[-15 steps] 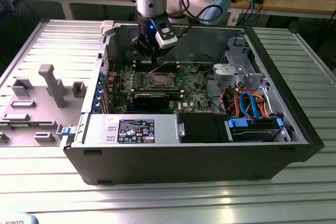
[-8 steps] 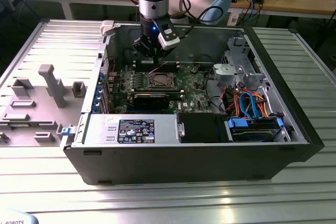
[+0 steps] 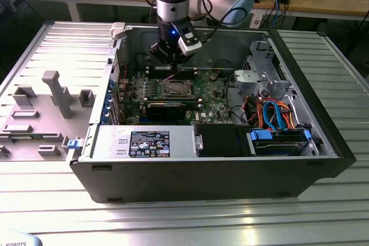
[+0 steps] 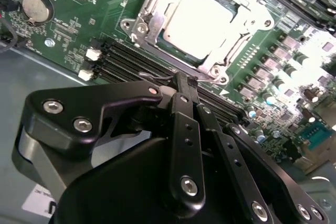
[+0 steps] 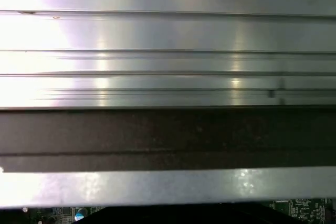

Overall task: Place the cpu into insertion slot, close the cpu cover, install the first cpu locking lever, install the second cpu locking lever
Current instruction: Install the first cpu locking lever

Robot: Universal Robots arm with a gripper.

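Arm is hanging inside the open computer case (image 3: 323, 142), with the gripper (image 3: 167, 61) poised over the green motherboard (image 3: 210, 93), at about 11 o'clock from the socket in the exterior view.

In the second wrist view the gripper (image 4: 184, 80) fingers (image 4: 181, 108) are pressed together, clenched, with a thin wire lever (image 4: 157, 78) lying right at the tips; cannot tell whether the lever is actually being gripped or only touched.

The cpu (image 4: 202, 22) is sitting flat in the insertion slot (image 4: 157, 40), silvery top showing bright. The cpu cover (image 4: 239, 9) is lying down over it, the frame surrounding the chip's top, which is showing through the window. In the exterior view the cpu (image 3: 174, 88) is appearing as a pale square near the board's middle.

A coin cell (image 4: 35, 7) is sitting on the board at roughly 9 o'clock from the socket in the second wrist view. Black memory slots (image 4: 131, 61) are running between the socket and the fingertips.

The first wrist view is facing the ribbed metal table (image 5: 168, 35) and the case's dark wall (image 5: 168, 135).
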